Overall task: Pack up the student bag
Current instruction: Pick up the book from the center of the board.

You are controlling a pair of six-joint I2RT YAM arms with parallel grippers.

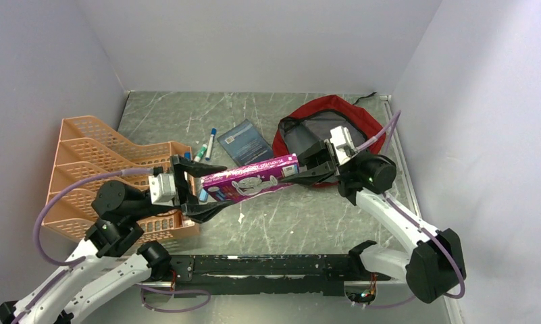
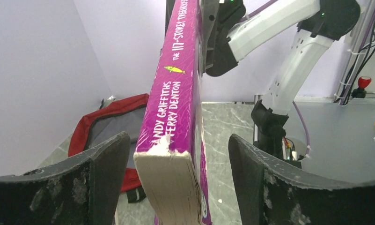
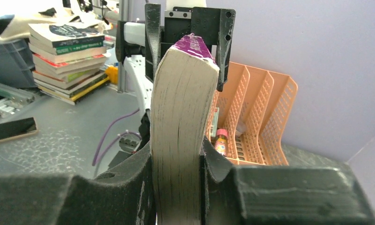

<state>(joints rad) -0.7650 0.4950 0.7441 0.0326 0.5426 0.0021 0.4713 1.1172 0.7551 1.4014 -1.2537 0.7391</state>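
Two names on the spine of purple book (image 2: 172,98): "ANDY GRIFFITHS", "ERRY DENTON", plus "117-STOREY". Clamped by right end effector (image 1: 293,170); left end effector (image 1: 210,190) open astride its other end, not touching. Student bag (image 1: 331,102) gaping, far right on table (image 1: 281,216); pink-capped bottle (image 3: 221,140) in orange organiser (image 3: 265,108).

Counted purple book (image 1: 250,179): one. Red student bag (image 1: 331,102): one. Orange organiser (image 1: 98,155): one. Dark blue booklet (image 1: 246,140): one. On table (image 1: 288,223), markers (image 1: 212,143): two clear, possible third at organiser edge, couldn't tell. My claws: two, left claw (image 1: 217,189), right claw (image 1: 298,170). Off-table book stack (image 3: 66,56): one, volumes uncounted.
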